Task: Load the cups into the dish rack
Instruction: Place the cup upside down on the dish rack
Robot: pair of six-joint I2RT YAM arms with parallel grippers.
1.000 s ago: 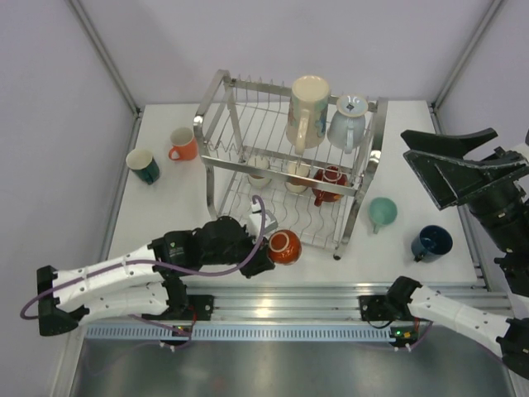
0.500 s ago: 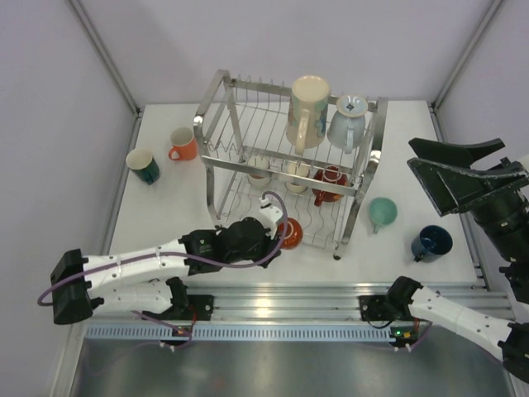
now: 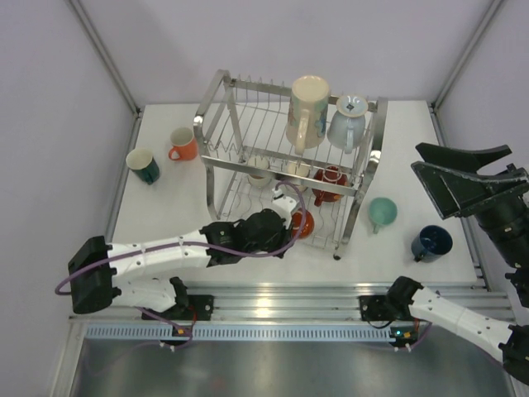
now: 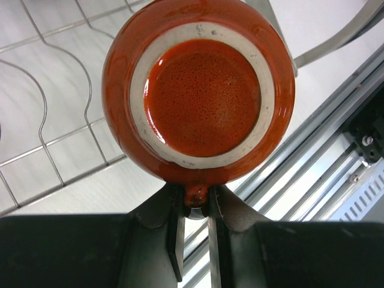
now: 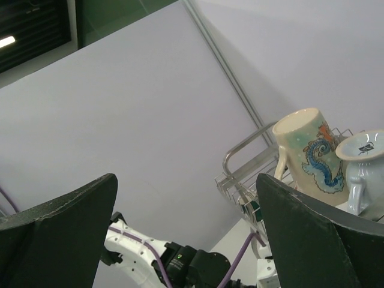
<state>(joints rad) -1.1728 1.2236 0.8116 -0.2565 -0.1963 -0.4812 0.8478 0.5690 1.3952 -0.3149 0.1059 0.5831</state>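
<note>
Orange cup (image 4: 198, 90) moved into dish rack (image 3: 378, 128), handle pinched between left fingers (image 4: 175, 240).

Ten cups (image 3: 382, 212), one dish rack (image 3: 199, 124)

Lab rig: white enclosure walls (image 3: 50, 124), aluminium rails (image 3: 289, 296)

White tabletop (image 3: 165, 207), boxed in by pale lilac wall panels (image 3: 50, 124), aluminium frame posts (image 3: 102, 54) at the far corners. Slotted aluminium rail (image 3: 289, 299) along the near edge. Right wrist view: a dark window (image 5: 36, 24), strip light (image 5: 6, 42) glowing inside.
</note>
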